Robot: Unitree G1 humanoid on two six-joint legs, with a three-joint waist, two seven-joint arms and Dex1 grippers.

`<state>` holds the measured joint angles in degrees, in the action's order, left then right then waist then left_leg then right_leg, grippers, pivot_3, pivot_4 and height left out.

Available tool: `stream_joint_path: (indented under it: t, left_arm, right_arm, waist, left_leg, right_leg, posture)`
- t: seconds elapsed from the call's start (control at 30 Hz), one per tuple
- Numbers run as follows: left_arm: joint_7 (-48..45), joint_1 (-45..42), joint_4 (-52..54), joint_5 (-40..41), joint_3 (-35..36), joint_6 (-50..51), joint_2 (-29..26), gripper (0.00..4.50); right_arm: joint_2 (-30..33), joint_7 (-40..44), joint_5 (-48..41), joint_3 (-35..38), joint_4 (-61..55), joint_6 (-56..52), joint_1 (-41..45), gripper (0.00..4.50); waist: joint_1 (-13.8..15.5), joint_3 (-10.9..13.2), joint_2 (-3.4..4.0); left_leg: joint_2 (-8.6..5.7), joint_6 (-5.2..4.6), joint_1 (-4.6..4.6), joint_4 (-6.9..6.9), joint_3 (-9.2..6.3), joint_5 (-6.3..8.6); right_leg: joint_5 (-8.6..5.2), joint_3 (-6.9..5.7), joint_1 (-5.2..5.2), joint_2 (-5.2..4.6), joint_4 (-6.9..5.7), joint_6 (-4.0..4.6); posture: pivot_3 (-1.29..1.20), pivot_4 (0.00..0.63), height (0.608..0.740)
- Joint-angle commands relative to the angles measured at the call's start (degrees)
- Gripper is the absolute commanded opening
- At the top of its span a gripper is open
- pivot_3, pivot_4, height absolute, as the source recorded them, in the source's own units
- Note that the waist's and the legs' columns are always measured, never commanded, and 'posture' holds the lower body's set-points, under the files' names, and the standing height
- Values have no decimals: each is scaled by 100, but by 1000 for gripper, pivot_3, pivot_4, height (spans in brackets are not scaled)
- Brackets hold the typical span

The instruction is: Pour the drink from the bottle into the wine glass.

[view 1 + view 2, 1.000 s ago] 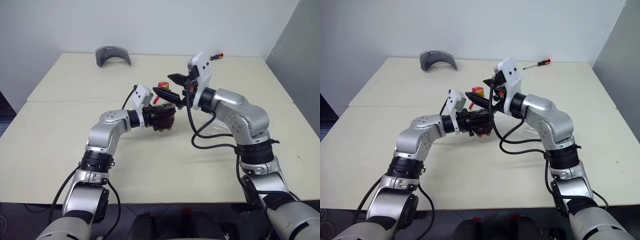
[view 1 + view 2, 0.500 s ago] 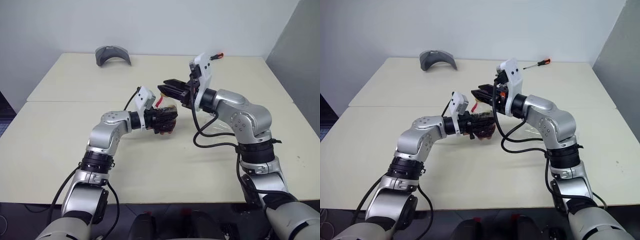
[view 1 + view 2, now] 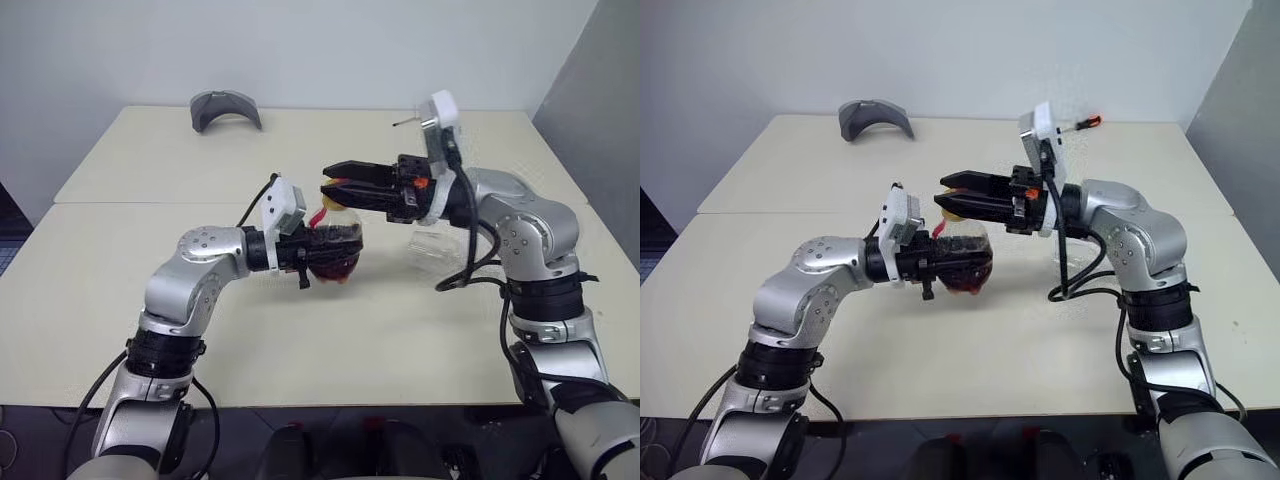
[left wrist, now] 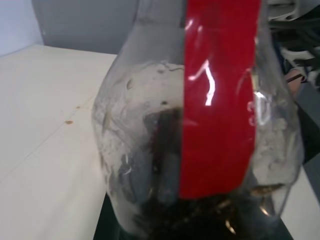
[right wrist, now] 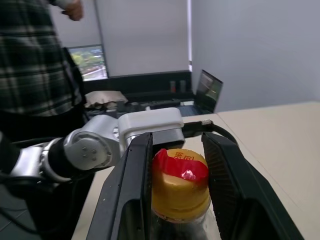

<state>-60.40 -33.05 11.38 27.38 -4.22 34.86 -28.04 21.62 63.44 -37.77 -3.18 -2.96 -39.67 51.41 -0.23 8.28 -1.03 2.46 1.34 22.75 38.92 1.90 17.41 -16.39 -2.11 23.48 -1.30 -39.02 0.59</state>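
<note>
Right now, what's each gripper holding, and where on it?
Left gripper: shut on the bulbous body of the small clear plastic bottle. Right gripper: fingers flank the bottle's yellow cap, pressing on it.

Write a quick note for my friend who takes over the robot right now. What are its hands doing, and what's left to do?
Left gripper: shut on the bottle, held just above the table.
Right gripper: fingers on either side of the bottle's yellow cap; they grip it.
The drink is in the bottle.
Wine glass: on the table beside the right arm, looks empty.
Done: bottle picked up.
Left: take the cap off, pour into the glass.
</note>
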Motion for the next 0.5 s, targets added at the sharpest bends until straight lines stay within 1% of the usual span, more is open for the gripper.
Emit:
stream_joint_path:
  t: [0.03,0.23,0.27,0.4,0.5]
  left_arm:
    - [54,-135,681,479,143,81,50,933]
    - [220,-42,677,465,145,83,49,926]
    - [232,-28,676,466,145,81,45,926]
    - [418,56,452,408,161,33,103,906]
    - [661,102,148,320,227,-40,183,906]
  right_arm:
    - [45,604,106,-503,-216,262,92,1201]
    - [6,381,218,-402,13,236,206,1201]
    - [20,329,225,-369,39,205,208,1935]
    - [104,38,195,-140,50,46,130,3197]
    - [219,-321,-12,176,-120,-295,35,4268]
  waist:
    - [1,3,1]
    - [4,10,1]
    - [4,10,1]
    - [6,21,3]
    - [19,22,1]
  left_leg:
    - [0,0,0,0,0,0]
    - [1,1,-1,0,0,-1]
    - [1,2,-1,1,1,-1]
    - [2,4,0,1,1,-2]
    - [0,3,0,3,0,-2]
  right_leg:
    - [0,0,0,0,0,0]
    - [0,0,0,0,-1,0]
    - [0,0,0,0,-1,0]
    - [0,1,0,-1,0,0]
    - [0,0,-2,-3,0,0]
  posture:
    - [0,150,740]
    - [0,150,740]
    - [0,150,740]
    - [0,150,740]
    - [0,150,740]
